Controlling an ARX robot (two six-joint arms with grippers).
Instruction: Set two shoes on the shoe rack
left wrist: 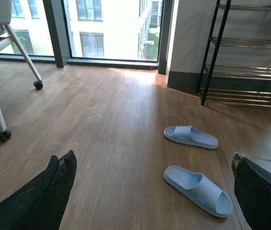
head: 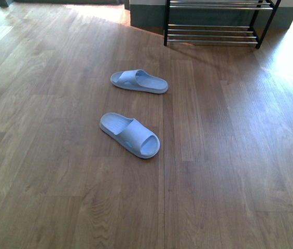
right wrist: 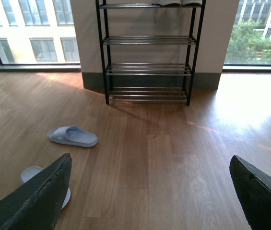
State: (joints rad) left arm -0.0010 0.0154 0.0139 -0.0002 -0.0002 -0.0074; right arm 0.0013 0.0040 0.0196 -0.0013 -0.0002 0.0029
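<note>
The two shoes are pale blue slide sandals lying apart on the wooden floor. The nearer shoe [head: 129,135] lies at an angle, and the farther shoe [head: 139,81] lies sideways between it and the shoe rack [head: 216,31], a black-framed rack with chrome bars against the back wall. My left gripper [left wrist: 153,158] hangs open above the floor, with the nearer shoe [left wrist: 197,190] by one finger and the farther shoe [left wrist: 191,136] beyond it. My right gripper [right wrist: 150,160] is open and faces the shoe rack [right wrist: 148,67]; one finger partly hides the nearer shoe [right wrist: 29,173]. Neither arm shows in the front view.
A wheeled white chair [left wrist: 1,72] stands off to the left near the floor-length windows [left wrist: 111,28]. Pale items [right wrist: 178,2] rest on the rack's top shelf. Bright sunlight falls on the floor to the right of the rack.
</note>
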